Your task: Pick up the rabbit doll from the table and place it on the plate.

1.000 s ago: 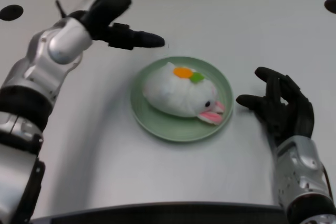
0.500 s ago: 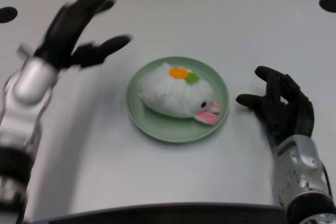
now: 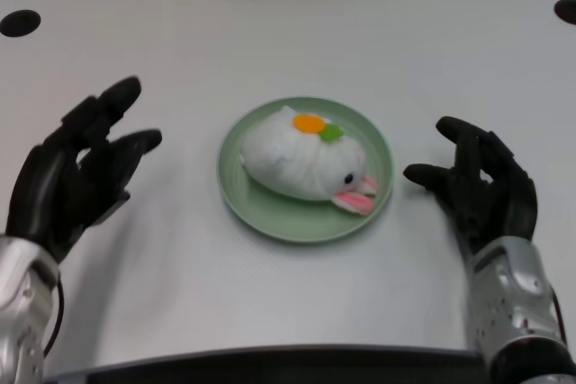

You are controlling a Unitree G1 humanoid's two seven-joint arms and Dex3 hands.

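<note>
The white rabbit doll (image 3: 304,161), with an orange and green patch on its back and pink ears, lies on the green plate (image 3: 261,211) at the table's middle. My left hand (image 3: 76,171) hovers over the table well left of the plate, fingers spread, holding nothing. Nothing touches the doll.
My right hand (image 3: 481,185) rests with fingers apart just right of the plate. Two dark round holes (image 3: 20,22) sit at the table's far corners. The table's front edge runs along the bottom of the view.
My left arm has pulled back from above and behind the plate, down to the near left of the table. The doll and plate stay where they were.
</note>
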